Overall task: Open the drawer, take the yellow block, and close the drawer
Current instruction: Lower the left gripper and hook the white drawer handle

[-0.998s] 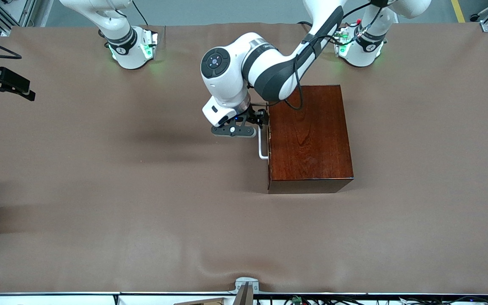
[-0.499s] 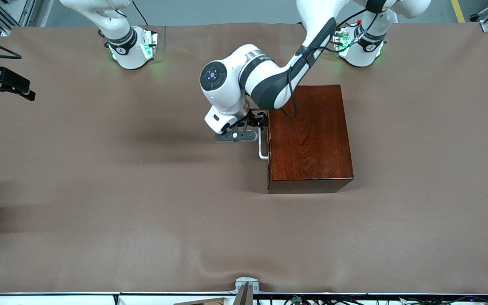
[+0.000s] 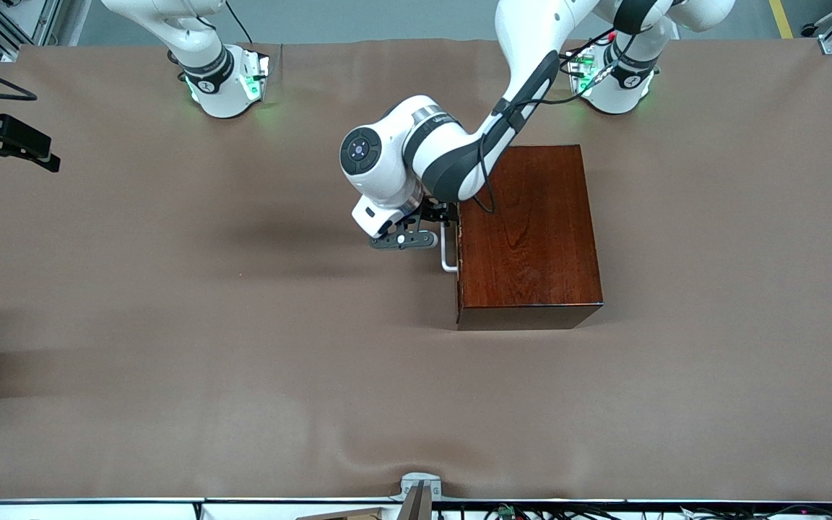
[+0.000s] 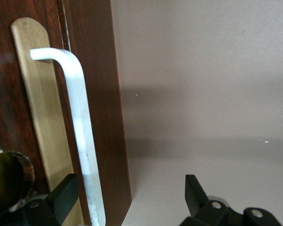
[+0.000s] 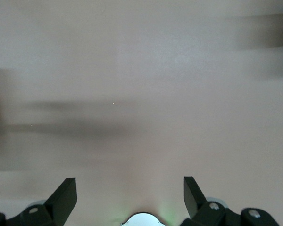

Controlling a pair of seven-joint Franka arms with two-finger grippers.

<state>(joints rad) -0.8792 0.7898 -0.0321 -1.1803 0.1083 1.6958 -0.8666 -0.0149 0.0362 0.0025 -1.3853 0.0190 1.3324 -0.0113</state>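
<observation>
**Inspector:** Presently, what is your status?

**Operator:** I'm on the first step. The drawer (image 3: 458, 238) is shut in the box (image 3: 528, 235), so I see no yellow block. My left gripper (image 4: 127, 197) stands spread at the white handle (image 4: 82, 136), one finger between bar and panel, one outside, nothing clamped. My right gripper (image 5: 129, 195) waits, fingers apart, over bare table (image 3: 170, 325).

**Inspector:** Next move?

**Operator:** I judge: clamp the bar, then pull straight outward.

The left arm's wrist hides the upper end of the white handle (image 3: 447, 253), and the shut drawer (image 3: 458, 267) conceals its contents entirely.
</observation>
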